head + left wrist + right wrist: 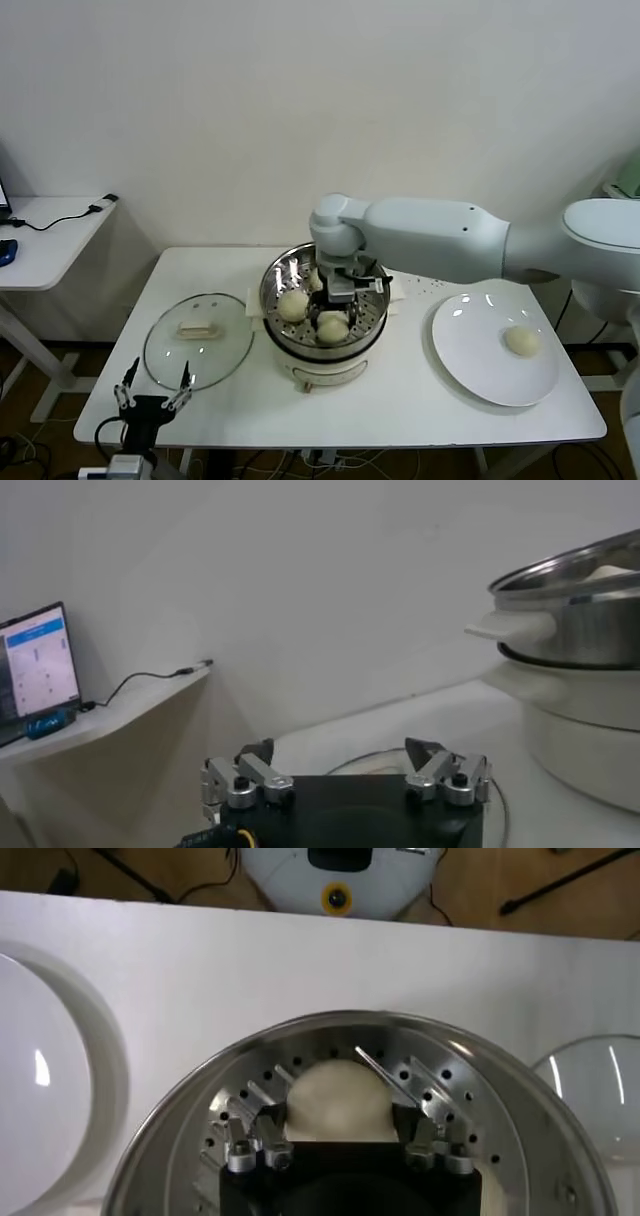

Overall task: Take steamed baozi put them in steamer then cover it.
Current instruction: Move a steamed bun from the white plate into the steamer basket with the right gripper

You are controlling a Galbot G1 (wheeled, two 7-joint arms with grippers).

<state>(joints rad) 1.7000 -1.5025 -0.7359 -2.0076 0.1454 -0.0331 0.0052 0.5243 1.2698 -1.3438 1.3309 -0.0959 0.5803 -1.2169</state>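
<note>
Right gripper (345, 300) setting a round cream-white dough bun (338, 1103) on the perforated floor of the shiny round stainless-steel steamer (277, 277)

Its fingers (262, 1130) stand slightly apart on either side of that bun, which sits low in the pot near the front; whether they are touching it I cannot tell, so the release looks best finished by spreading them fully before lifting straight up, clear of the two other buns (292, 304) beside it. One more bun (521, 340) waits on the flat white plate (470, 350) at the right of the white bench (400, 400). The clear glass lid with a white handle (199, 340) lies left of the steamer, and the left gripper (152, 392) hangs with fingers wide apart off the bench's near left edge
</note>
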